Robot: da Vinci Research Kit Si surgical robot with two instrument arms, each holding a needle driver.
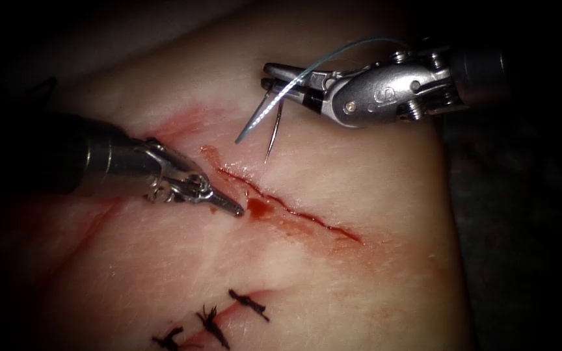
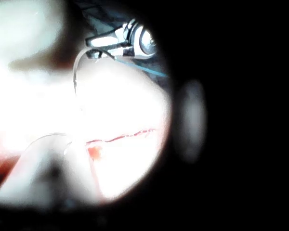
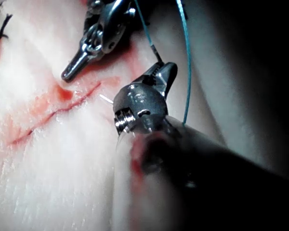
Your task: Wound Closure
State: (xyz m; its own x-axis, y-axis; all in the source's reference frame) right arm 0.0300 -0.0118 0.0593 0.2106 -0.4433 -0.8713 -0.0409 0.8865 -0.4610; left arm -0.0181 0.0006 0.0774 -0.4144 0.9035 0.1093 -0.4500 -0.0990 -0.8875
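Note:
The cut [image 1: 307, 214] runs across the tissue [image 1: 372, 279], with a small pool of red fluid [image 1: 258, 208] at its middle. My left tool [image 1: 234, 210] lies on the left side of the cut, jaws shut and holding nothing, its tip at the cut's edge beside the pool. Up on the right side, my right tool [image 1: 267, 75] hovers above the tissue, jaws slightly parted, with the curved needle [image 1: 273, 133] at them near its middle. The needle hangs point down, clear of the tissue. Teal thread [image 1: 258, 120] crosses the right jaws and arcs back over the tool. The left wrist view has the needle [image 2: 75, 77] curving down from the right tool [image 2: 94, 47].
Three black knotted stitches [image 1: 248, 303] close an older cut at the near edge of the tissue. Red fluid stains the tissue [image 1: 183, 120] above the left tool. In the right wrist view the left tool [image 3: 67, 74] points at the cut [image 3: 58, 111], and thread [image 3: 187, 62] hangs beside the right jaws.

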